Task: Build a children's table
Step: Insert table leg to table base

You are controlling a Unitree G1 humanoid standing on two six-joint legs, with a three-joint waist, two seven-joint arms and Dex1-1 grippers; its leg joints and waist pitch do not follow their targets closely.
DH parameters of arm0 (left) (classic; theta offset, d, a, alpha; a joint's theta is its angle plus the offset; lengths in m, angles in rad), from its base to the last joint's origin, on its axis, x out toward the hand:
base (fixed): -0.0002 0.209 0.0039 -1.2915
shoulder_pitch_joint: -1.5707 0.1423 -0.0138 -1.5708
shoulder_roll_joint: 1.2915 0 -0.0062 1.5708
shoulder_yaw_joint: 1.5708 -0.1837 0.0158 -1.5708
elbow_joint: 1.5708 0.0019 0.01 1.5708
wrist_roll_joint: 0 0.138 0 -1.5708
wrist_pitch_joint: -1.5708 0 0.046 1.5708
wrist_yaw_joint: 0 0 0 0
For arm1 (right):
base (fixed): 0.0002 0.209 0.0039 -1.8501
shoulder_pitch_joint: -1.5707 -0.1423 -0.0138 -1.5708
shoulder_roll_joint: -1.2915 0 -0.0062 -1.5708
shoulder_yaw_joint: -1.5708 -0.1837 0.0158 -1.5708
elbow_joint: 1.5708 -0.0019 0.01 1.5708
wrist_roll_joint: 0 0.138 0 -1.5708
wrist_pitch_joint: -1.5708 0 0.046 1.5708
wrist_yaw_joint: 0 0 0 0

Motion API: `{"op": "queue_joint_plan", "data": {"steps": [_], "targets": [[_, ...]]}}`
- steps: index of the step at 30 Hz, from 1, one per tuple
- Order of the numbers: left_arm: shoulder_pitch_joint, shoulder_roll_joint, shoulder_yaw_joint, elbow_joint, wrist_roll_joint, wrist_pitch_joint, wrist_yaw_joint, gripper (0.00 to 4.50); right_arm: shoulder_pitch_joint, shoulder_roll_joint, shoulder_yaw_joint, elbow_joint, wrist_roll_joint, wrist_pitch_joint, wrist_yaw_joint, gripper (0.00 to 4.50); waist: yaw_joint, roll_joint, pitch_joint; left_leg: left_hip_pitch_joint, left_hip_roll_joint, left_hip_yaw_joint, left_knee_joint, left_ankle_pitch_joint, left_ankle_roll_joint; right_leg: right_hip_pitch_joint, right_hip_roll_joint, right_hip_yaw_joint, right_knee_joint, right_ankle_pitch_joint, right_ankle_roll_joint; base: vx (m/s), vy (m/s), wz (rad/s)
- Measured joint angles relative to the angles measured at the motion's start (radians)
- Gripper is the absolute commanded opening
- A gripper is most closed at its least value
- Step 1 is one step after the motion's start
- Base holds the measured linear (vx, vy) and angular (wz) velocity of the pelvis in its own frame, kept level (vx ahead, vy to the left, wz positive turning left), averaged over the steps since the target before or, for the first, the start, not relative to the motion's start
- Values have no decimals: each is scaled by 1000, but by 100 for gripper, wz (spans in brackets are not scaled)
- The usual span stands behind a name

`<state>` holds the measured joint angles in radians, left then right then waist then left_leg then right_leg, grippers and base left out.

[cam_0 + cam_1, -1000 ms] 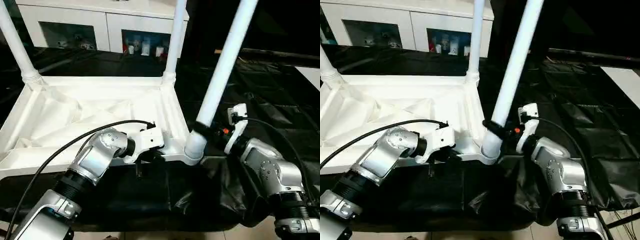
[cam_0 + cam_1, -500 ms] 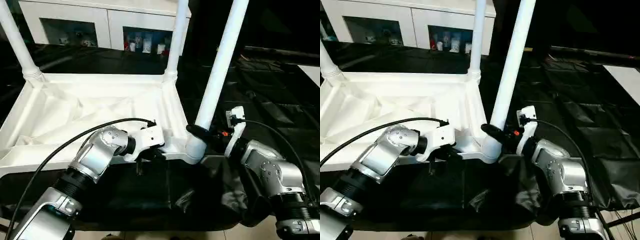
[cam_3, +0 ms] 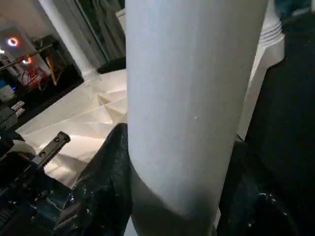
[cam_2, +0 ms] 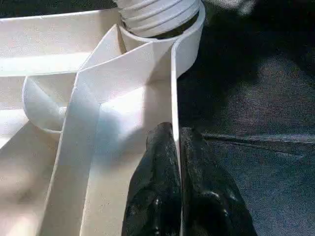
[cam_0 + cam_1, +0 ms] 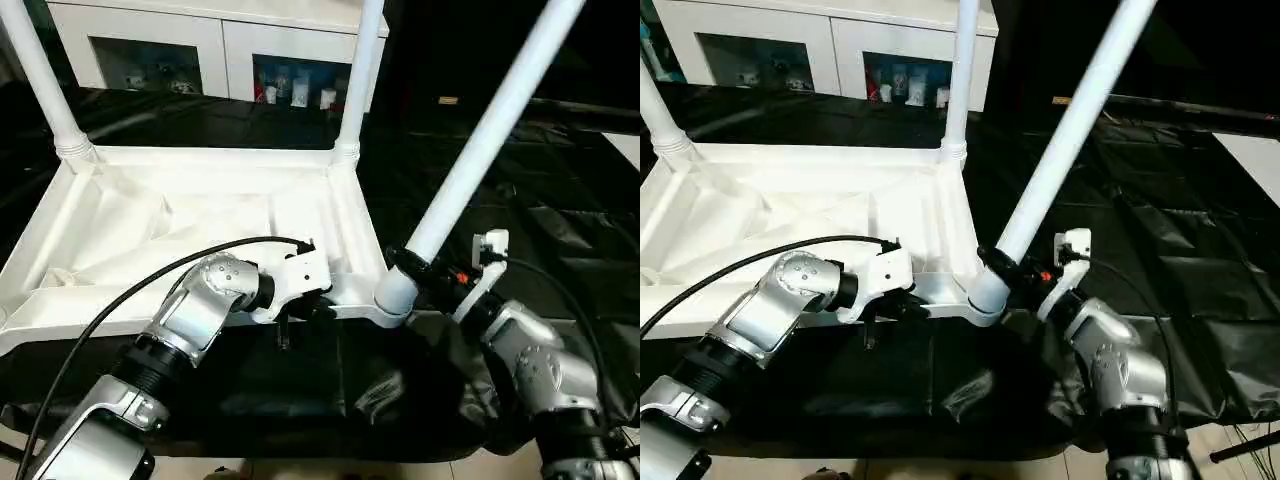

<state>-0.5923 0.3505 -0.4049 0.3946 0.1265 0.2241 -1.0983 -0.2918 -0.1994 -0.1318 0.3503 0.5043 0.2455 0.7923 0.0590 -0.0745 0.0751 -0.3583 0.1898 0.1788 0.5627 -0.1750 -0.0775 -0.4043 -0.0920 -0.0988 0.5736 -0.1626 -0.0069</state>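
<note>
The children's table top [image 5: 190, 215] lies upside down on black sheeting, ribbed underside up. Two white legs stand upright in its far corner sockets, one at the far left [image 5: 42, 85] and one at the far right [image 5: 358, 85]. A third leg [image 5: 480, 140] leans steeply to the right, its lower end at the near right corner socket [image 5: 393, 293]. My right gripper [image 5: 415, 272] is shut on this leg just above the socket, with a black finger [image 3: 106, 187] on each side of it. My left gripper [image 4: 175, 142] is shut on the top's thin near rim, close to that corner.
A white cabinet with glass doors [image 5: 200, 45] stands behind the table top. Crumpled black sheeting [image 5: 560, 200] covers the surface to the right and front. A black cable [image 5: 120, 300] loops over my left forearm. A pale floor patch [image 5: 1252, 160] lies at far right.
The leg in my right gripper has tilted somewhat further to the right, its lower end staying at the corner socket. My left gripper stays on the rim.
</note>
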Motion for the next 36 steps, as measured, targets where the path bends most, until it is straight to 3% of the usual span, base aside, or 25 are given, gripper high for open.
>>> {"op": "queue_joint_plan", "data": {"steps": [10,15,22,27,30,36], "targets": [[-2,-2,0,13,0,-14,2,0,116,48,42,-68,-85,-218,-46,184,0,3,-1,0,-1,0,-8,0,0,3,0,-2,-14,0,0,0,0,0],[-7,-7,0,23,-1,-18,4,0,139,66,45,-82,-96,-270,-71,184,2,8,0,0,-1,0,-8,0,0,3,0,-2,-14,0,0,0,0,0],[-7,-6,-1,28,-1,-28,7,0,178,46,96,-104,-172,-367,-83,184,1,10,1,1,-1,-1,-9,0,0,4,0,-3,-16,0,1,0,0,0],[-7,2,-1,33,0,-33,14,0,177,2,123,-109,-203,-363,-56,184,-6,10,2,2,0,-8,-10,0,0,10,0,-14,-29,-1,1,0,0,0],[-7,12,-1,33,0,-36,13,0,149,-20,132,-103,-203,-320,-31,184,-16,13,4,3,1,-18,-14,0,0,18,0,-29,-48,-1,1,0,0,0],[-7,33,-2,33,-3,-58,-18,0,64,-90,150,-82,-182,-196,70,184,-26,15,7,7,-1,-18,-15,0,0,22,-1,-29,-51,-1,1,0,0,0]]}}
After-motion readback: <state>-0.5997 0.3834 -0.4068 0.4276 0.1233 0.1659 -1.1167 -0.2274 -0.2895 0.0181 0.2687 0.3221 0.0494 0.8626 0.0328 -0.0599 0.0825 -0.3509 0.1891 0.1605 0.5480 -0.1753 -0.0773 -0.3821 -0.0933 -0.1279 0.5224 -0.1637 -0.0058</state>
